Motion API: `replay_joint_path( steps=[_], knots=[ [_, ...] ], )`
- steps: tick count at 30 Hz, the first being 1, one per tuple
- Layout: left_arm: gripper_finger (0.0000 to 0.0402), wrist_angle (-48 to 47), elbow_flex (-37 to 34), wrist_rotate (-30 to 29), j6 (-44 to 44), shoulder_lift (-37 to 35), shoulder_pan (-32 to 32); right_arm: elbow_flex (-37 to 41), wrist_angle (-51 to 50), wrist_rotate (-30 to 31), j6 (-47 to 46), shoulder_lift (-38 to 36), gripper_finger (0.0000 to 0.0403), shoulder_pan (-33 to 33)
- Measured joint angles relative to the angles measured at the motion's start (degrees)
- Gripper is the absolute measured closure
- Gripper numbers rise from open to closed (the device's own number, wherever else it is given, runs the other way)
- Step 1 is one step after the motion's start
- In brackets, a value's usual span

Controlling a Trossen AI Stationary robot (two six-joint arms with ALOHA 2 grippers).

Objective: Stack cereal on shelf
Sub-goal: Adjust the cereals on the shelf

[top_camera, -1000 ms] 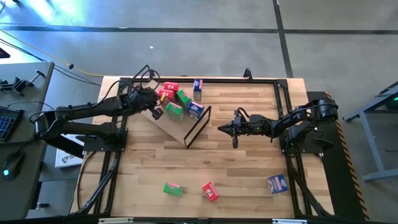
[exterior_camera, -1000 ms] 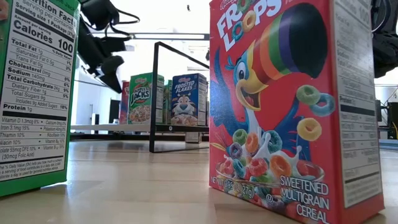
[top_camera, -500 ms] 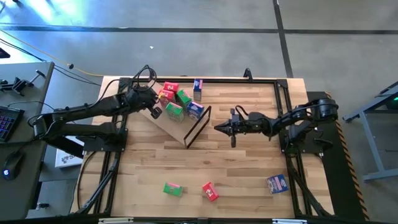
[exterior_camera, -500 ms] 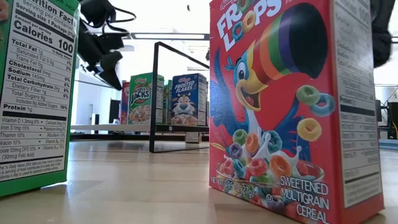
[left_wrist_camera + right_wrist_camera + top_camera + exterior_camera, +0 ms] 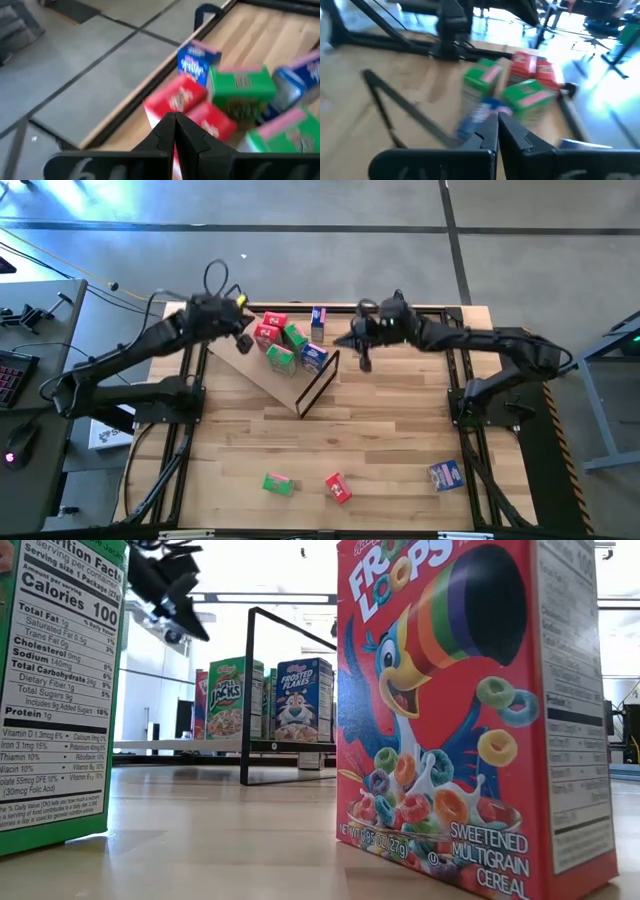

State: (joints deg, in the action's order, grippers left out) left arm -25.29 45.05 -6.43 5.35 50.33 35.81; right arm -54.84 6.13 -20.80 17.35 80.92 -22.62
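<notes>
Several small cereal boxes, red [image 5: 268,328], green [image 5: 281,357] and blue [image 5: 313,357], lie and stand on the tan shelf panel [image 5: 272,380] at the table's far left. The panel's dark frame [image 5: 320,380] stands at its right end. A blue box [image 5: 318,321] stands by the far edge. Green [image 5: 277,483], red [image 5: 338,487] and blue [image 5: 446,474] boxes sit near the front edge. My left gripper [image 5: 243,341] is shut and empty, raised above the shelf's left side. My right gripper [image 5: 340,340] is shut and empty, raised just right of the shelf boxes.
In the low view a red box [image 5: 470,710] and a green box [image 5: 55,690] stand close to the camera, and green [image 5: 235,695] and blue [image 5: 303,700] boxes stand on the shelf behind. Bare wood lies in the table's middle [image 5: 390,430].
My right gripper has gone up and toward the table's far left, from the middle of the table to beside the shelf boxes, and has left the low view. My left gripper has risen and gone a little toward the far edge. Both stay shut; no box has moved.
</notes>
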Motion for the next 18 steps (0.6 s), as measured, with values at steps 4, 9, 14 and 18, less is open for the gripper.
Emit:
replay_joint_path(
  steps=[4, 9, 14, 18],
  knots=[
    [0.0401, -0.1, 8.1, 7.8, 5.0, 8.4, 5.9, -4.4, -4.4, -3.6, 4.2, 0.0, 0.0403, -4.9],
    [0.0402, -0.5, 18.5, 17.1, 10.2, 20.7, 10.3, -4.6, -4.7, -9.5, 4.3, 0.1, 0.0403, -9.4],
    [0.0401, -5.7, 27.3, 21.3, 15.3, 31.9, 11.5, -4.4, -6.3, -9.8, 4.3, 0.1, 0.0403, -10.4],
    [0.0401, -11.8, 32.2, 21.4, 20.0, 38.4, 11.4, -4.4, -7.4, -9.8, 4.4, 0.1, 0.0403, -9.9]
  ],
)
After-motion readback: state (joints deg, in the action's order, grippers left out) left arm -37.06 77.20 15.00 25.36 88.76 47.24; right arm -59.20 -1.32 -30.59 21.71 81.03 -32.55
